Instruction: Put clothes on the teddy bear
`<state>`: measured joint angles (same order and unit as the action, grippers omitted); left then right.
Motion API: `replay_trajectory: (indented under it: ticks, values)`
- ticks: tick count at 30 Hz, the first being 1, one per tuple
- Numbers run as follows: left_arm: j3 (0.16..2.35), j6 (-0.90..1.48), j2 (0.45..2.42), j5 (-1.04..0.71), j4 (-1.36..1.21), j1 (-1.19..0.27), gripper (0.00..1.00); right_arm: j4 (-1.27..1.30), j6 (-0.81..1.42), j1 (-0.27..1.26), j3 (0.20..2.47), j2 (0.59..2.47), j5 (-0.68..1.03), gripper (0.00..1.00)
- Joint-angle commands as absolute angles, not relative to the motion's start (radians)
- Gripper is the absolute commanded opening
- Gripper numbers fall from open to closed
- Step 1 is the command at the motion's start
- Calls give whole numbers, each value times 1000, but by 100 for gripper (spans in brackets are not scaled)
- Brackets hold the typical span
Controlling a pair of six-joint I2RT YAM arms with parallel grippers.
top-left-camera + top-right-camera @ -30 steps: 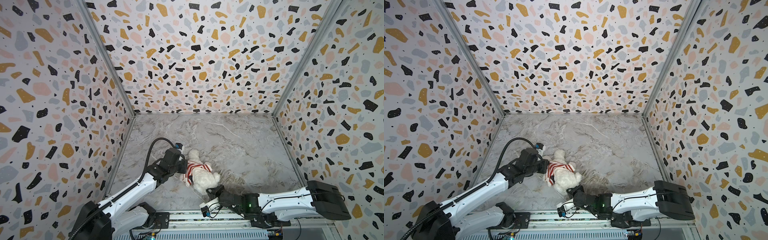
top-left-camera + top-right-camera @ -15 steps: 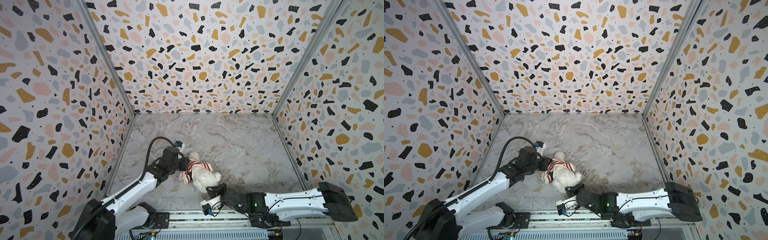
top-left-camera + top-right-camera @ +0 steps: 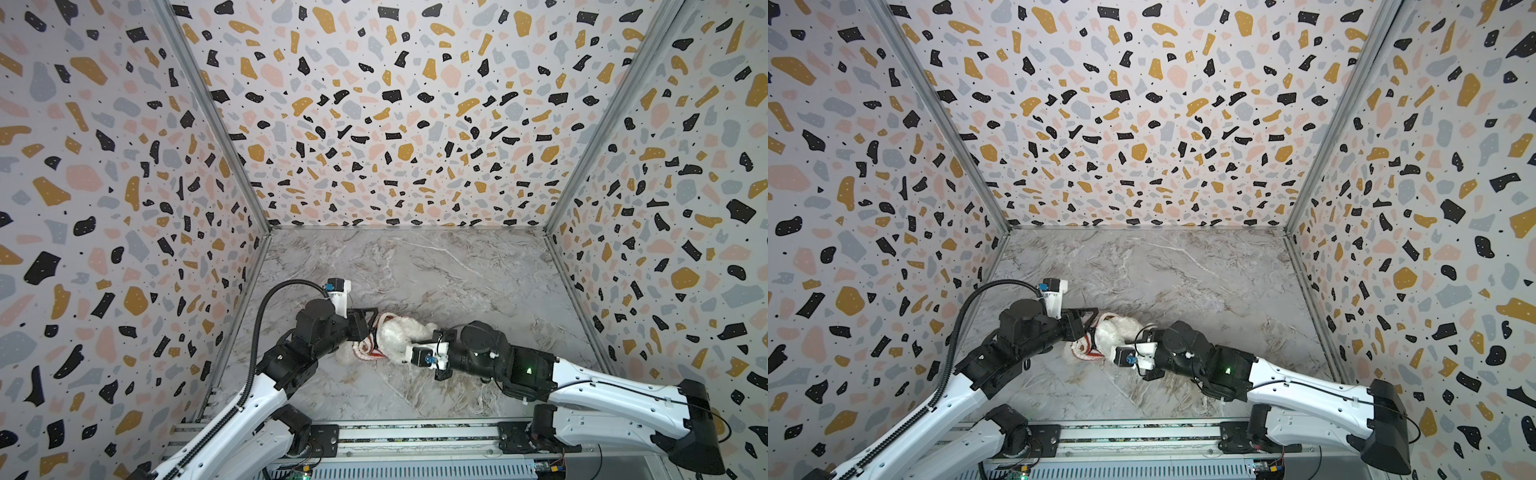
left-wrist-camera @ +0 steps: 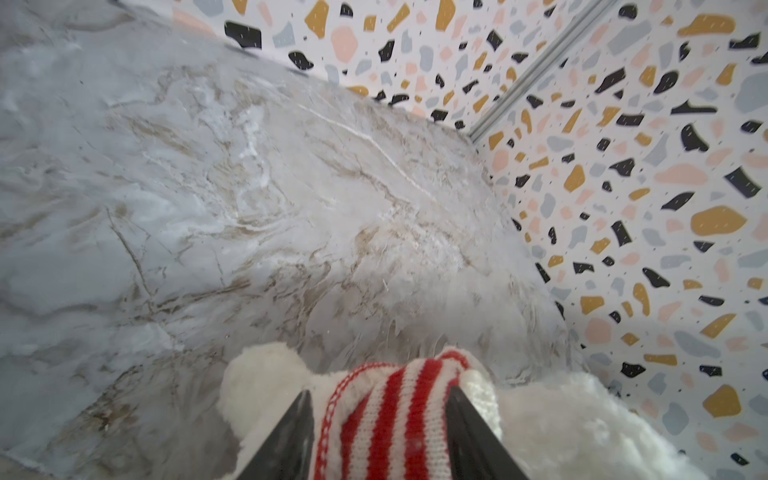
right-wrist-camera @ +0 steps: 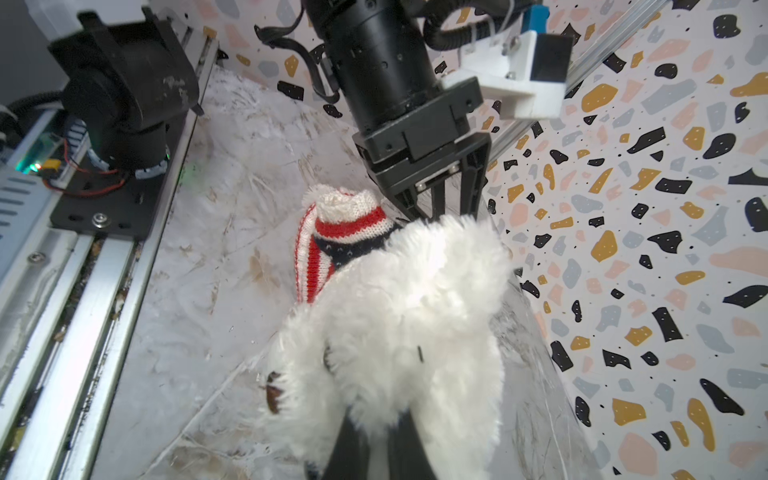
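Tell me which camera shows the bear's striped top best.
The right wrist view: the striped top shows its red-and-white stripes, navy patch and white cuff, bunched against the teddy bear. The left wrist view shows only a striped stretch inside the left gripper. In both top views it is small and partly hidden.

The bear (image 5: 399, 316) is long, fluffy white plush; its top (image 4: 395, 419) is red-and-white knit cloth. The desk (image 3: 457, 270) looks like matt marbled laminate, scuffed and scratched in places. The walls (image 3: 374, 124) are smooth, matt printed panels. The fingers (image 4: 291, 440) are matt black plastic, and the rail (image 5: 62, 299) is brushed metal.
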<state>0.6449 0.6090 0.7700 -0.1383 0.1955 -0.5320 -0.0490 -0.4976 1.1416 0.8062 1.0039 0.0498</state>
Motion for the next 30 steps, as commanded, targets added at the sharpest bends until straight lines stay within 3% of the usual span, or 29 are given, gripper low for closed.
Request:
replay_trajectory:
  ticks: [1,6,10,15,24,30]
  values:
    - [698,646,743,-64,216,-526,53,-123,-354,1033,882,996,267,0]
    - [703,694,705,-95,234,-526,50,-168,-324,890,905,995,387,0]
    - [685,735,655,-129,246,-526,46,-90,-391,885,836,934,359,0]
    - [617,801,641,-209,197,-526,33,-22,-432,879,787,900,327,0]
    - [547,805,582,-281,226,-526,30,-9,-435,877,775,926,258,0]
    - [509,836,593,-309,171,-526,23,14,-429,877,755,918,238,0]
